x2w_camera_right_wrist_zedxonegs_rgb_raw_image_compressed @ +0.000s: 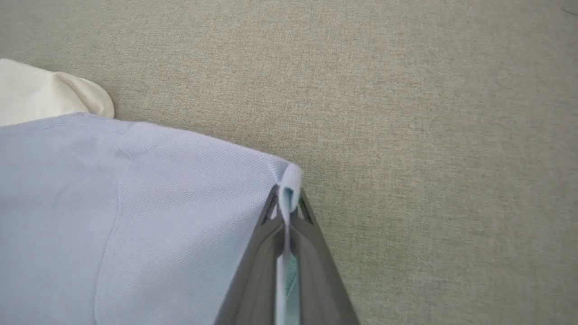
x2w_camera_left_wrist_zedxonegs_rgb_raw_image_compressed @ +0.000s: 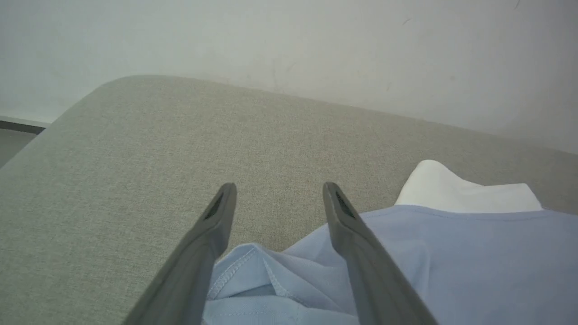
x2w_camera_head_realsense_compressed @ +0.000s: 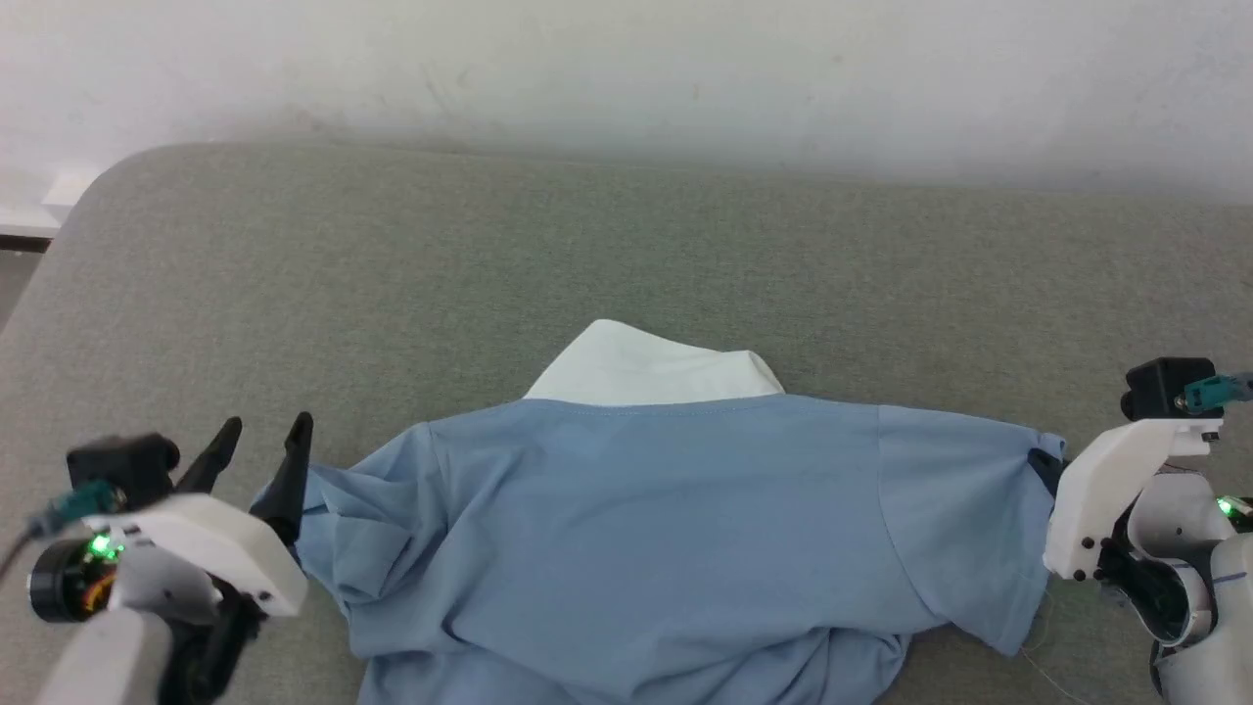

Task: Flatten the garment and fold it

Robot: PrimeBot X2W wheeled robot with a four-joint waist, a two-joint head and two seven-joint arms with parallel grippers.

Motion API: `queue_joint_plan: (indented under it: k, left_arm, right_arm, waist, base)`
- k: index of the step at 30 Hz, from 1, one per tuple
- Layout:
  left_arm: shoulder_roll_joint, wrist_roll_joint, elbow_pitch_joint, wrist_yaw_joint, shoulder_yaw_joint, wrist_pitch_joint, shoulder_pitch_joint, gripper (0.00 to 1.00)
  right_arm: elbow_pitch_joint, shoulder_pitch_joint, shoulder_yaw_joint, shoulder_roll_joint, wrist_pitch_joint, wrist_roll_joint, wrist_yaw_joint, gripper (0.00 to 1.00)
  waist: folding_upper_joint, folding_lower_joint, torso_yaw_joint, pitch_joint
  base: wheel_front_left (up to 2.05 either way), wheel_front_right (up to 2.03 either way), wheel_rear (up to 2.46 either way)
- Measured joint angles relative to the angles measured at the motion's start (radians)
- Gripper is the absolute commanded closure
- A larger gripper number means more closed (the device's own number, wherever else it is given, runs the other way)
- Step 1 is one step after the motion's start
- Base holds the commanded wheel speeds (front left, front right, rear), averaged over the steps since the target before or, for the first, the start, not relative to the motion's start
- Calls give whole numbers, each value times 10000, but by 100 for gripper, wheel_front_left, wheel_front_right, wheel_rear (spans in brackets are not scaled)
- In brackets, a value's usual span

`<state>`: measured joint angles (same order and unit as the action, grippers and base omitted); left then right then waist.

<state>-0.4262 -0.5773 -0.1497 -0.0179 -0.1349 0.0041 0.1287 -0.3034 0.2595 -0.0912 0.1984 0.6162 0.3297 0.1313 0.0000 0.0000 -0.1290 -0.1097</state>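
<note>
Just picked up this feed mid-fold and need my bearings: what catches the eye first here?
The light blue garment with its white collar lies spread across the grey padded surface, centre of the head view. The right gripper is shut on the hem of the stretched-out sleeve. The left gripper is open by the other sleeve, which is bunched and creased.

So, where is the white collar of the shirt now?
In the head view the white collar lies near the middle, sticking out from the far edge of the blue shirt onto the grey cushion.
</note>
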Motion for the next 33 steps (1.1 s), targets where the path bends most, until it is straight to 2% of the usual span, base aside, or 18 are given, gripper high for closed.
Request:
queue_joint_plan:
  k: [4,10,16,26,27,28,33]
  left_arm:
    - [-479,-826,-966,621,-75,1818,777,0]
    - [-848,-1538,-2318,1049,-495,3896,1846,0]
    - [-1066,-1839,-3494,1195,-984,5561,2357,0]
    - [-1509,-2165,-3868,1329,-1737,7511,3054,0]
    - [-1521,-2194,-3868,1331,-1799,7639,3063,67]
    - [-1524,-2276,-3870,1333,-1829,7703,3062,100]
    - [-1429,-2648,-3944,1406,-1841,7565,2910,100]
  right_arm:
    - [744,-301,-65,-21,232,-123,0,100]
    - [1360,-389,52,-282,431,-134,0,100]
    - [1436,-386,224,-368,428,-104,0,100]
    - [1241,-380,155,-382,385,-31,2,100]
    - [1235,-377,171,-380,328,-31,2,100]
    - [1237,-365,192,-370,278,-33,2,100]
    - [1262,-305,326,-353,33,35,0,100]
  waist:
    - [0,0,165,-97]
    - [0,1,436,-453]
    - [0,1,794,-757]
    - [0,-1,1047,-911]
    - [0,-1,1050,-895]
    - [0,-2,1058,-881]
    - [0,-2,1070,-744]
  base:
    - [0,0,0]
    - [0,0,0]
    - [0,0,0]
    - [0,0,0]
    - [0,0,0]
    - [0,0,0]
    - [0,0,0]
